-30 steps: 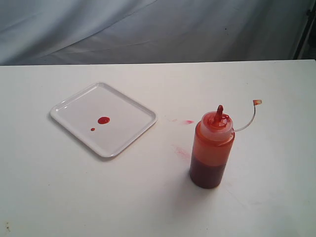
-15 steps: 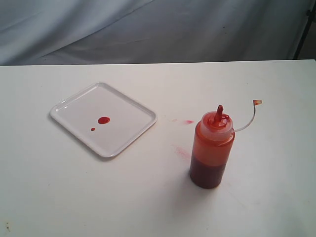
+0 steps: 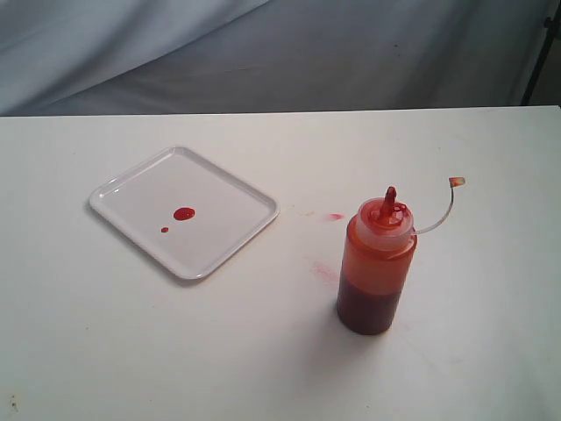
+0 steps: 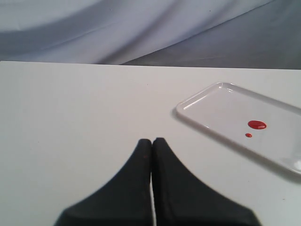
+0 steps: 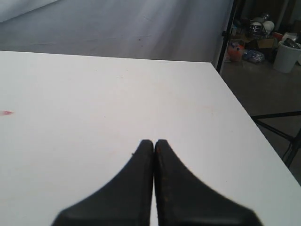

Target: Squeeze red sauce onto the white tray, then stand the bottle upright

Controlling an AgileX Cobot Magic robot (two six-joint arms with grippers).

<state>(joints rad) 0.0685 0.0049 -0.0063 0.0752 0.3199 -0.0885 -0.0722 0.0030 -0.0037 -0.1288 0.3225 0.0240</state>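
The bottle point(image 3: 375, 267) stands upright on the white table, right of centre, with a red nozzle and a small cap point(image 3: 457, 182) hanging out on a thin tether. Left of it lies the white tray point(image 3: 230, 239), with a round blob of red sauce point(image 3: 184, 213) and a tiny dot point(image 3: 164, 230) on it. The left wrist view shows the tray point(image 4: 202, 120) and the sauce blob point(image 4: 257, 125) off to one side of my left gripper point(image 4: 152, 140), which is shut and empty. My right gripper point(image 5: 154, 141) is shut and empty over bare table. Neither gripper shows in the exterior view.
Faint pinkish smears point(image 3: 333, 217) mark the table between tray and bottle, and one smear point(image 5: 6, 112) shows in the right wrist view. The table edge point(image 5: 235, 101) drops off beside the right gripper, with a stand and clutter point(image 5: 256, 42) beyond. A grey cloth backdrop point(image 3: 280, 53) hangs behind.
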